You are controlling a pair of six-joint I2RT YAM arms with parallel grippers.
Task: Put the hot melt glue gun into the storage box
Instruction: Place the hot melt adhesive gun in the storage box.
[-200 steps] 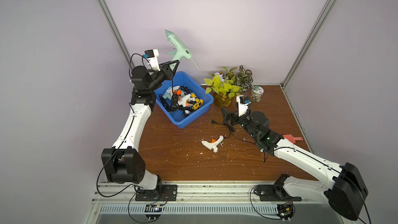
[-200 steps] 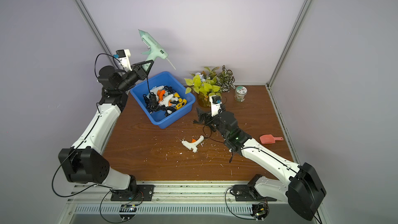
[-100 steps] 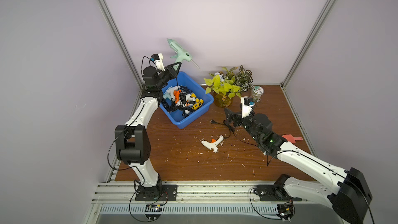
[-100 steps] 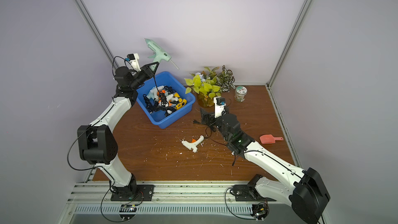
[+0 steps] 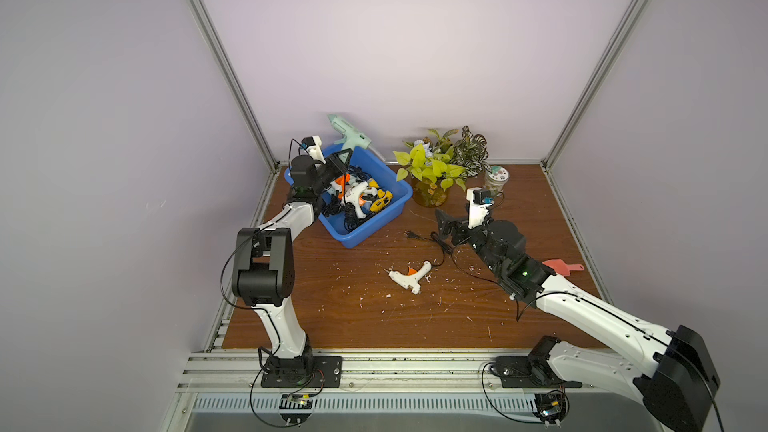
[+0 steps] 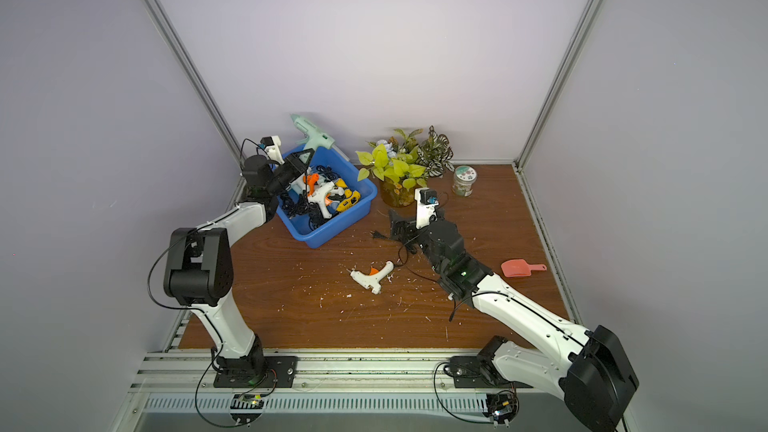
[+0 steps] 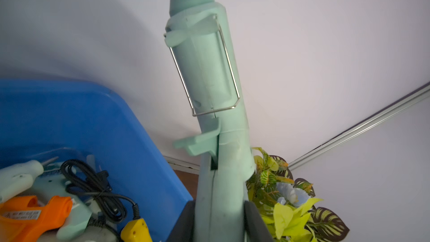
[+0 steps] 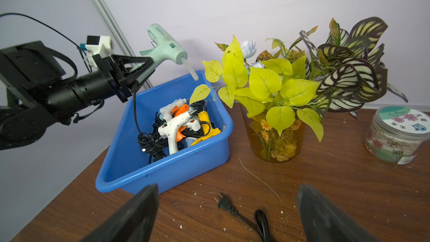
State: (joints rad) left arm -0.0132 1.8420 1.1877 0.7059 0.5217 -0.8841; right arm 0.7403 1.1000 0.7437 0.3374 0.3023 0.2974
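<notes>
- Premises: a robotics lab test cell.
- Enclosure: plain lilac panels [image 5: 395, 35] on three sides, held in aluminium profile posts [image 5: 220, 56].
- Bench: a scratched wooden tabletop [image 5: 332, 305], strewn with white debris.
- Fixtures: the left arm [image 5: 266, 268] and right arm [image 5: 582, 307] are bolted to a metal rail [image 5: 415, 367] along the front edge.
- Services: exposed wiring and a slotted cable duct [image 5: 415, 405] run below that rail.

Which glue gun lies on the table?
The white glue gun with an orange trigger; the left gripper holds the mint glue gun, the rest lie in the storage box.
</notes>
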